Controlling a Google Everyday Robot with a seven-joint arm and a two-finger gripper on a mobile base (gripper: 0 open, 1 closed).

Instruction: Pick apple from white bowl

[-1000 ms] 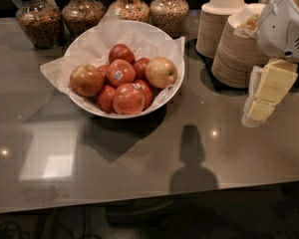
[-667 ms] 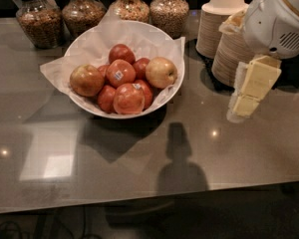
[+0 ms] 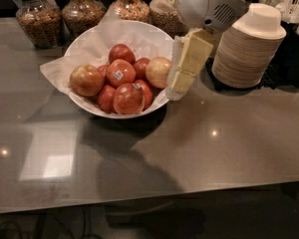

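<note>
Gripper (image 3: 174, 89) has swung in from by the stacked beige bowls (image 3: 244, 54) to the white bowl's (image 3: 92, 108) right rim, carrying nothing; it's fully open. Target apple (image 3: 87, 80) sits at the bowl's left side, so I reckon more reach across is needed.

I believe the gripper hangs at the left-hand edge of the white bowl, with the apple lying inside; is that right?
Not quite: the camera view shows the gripper at the right-hand edge of the white bowl as pictured. The apple does lie inside.
</note>
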